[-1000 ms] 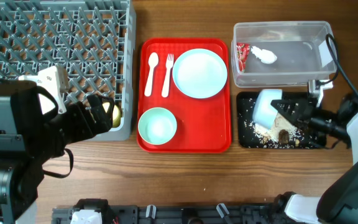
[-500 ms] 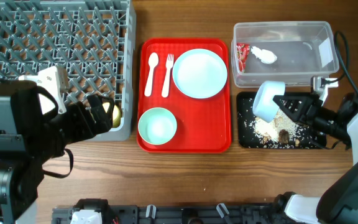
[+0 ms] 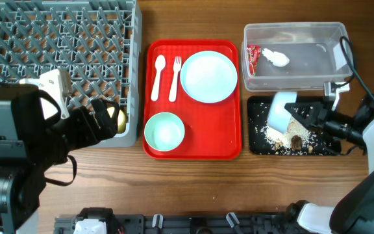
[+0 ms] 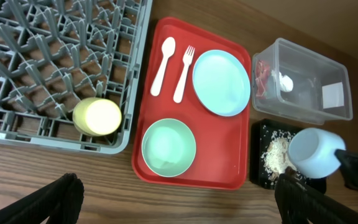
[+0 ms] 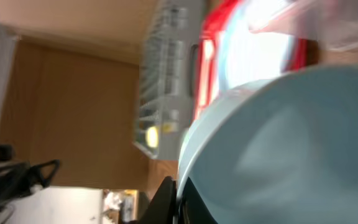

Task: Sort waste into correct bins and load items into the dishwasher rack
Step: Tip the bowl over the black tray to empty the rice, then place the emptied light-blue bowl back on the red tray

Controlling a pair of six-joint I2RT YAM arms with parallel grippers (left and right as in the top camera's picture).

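My right gripper (image 3: 306, 117) is shut on the rim of a light blue bowl (image 3: 278, 112), held tipped on its side over the black tray (image 3: 252, 144). Beige crumbs (image 3: 292, 135) lie in that tray. The bowl fills the lower right of the right wrist view (image 5: 278, 143). The clear tub (image 3: 295, 26) holds the red wrapper (image 3: 252, 57) and the white tissue (image 3: 278, 58). The plate (image 3: 208, 77), second bowl (image 3: 164, 131), spoon (image 3: 157, 77) and fork (image 3: 174, 78) lie on the red serving tray (image 3: 200, 144). The yellow-green cup (image 3: 117, 120) sits in the grey rack (image 3: 63, 39). My left gripper (image 4: 179, 196) is open and empty.
The rack fills the back left. The red serving tray sits between it and the two bins on the right. My left arm hangs over the rack's front right corner. Bare wooden table runs along the front edge.
The right gripper raised the bowl a little up and left over the black tray, then brought it back down. The left arm has not moved.
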